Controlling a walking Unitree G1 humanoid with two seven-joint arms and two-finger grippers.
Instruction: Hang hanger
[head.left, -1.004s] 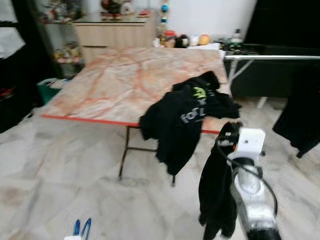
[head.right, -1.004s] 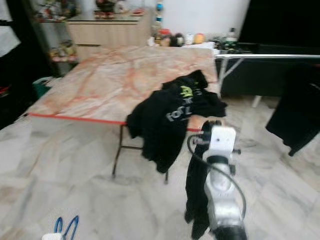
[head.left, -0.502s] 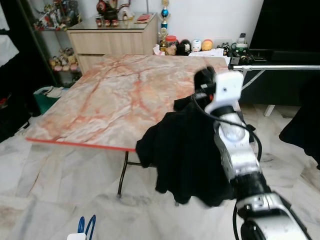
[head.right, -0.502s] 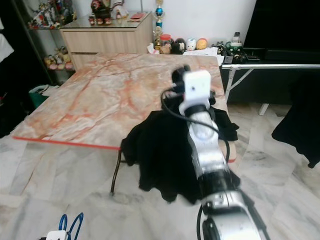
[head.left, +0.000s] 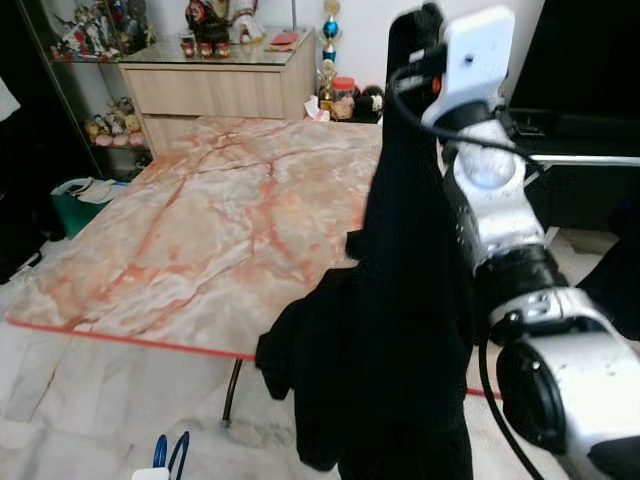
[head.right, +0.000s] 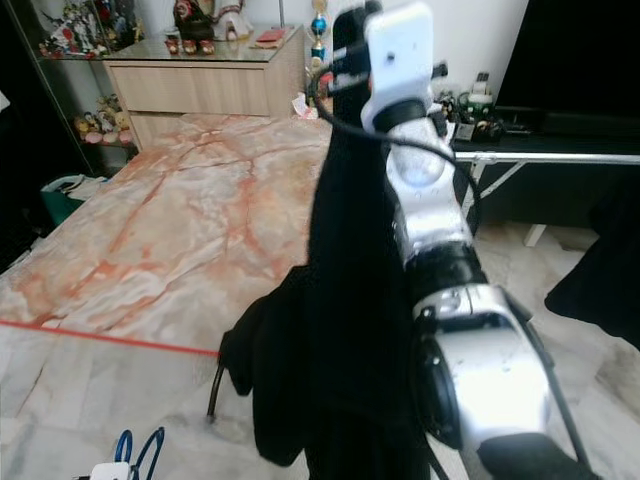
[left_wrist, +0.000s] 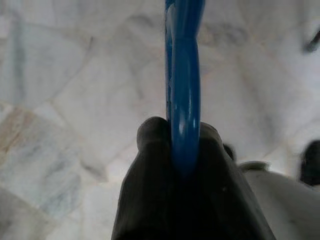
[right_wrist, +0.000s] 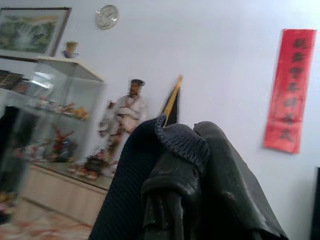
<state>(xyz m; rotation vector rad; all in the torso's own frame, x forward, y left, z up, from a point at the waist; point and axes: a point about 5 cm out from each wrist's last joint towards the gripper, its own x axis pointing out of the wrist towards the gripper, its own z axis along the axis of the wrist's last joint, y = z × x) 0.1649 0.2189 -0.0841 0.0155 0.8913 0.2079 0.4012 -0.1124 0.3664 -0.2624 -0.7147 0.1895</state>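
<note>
One black garment (head.left: 400, 330) is held raised above the marble table (head.left: 190, 240) by the right gripper (right_wrist: 172, 167), its fingers closed on the collar. One blue hanger (left_wrist: 184, 75) is clamped in the left gripper (left_wrist: 182, 145). The red scroll's (right_wrist: 291, 90) writing cannot be read.

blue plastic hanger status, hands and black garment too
Left hand shut on blue plastic hanger, low over floor. Right hand shut on black knit garment, raised high beside marble table.
</note>
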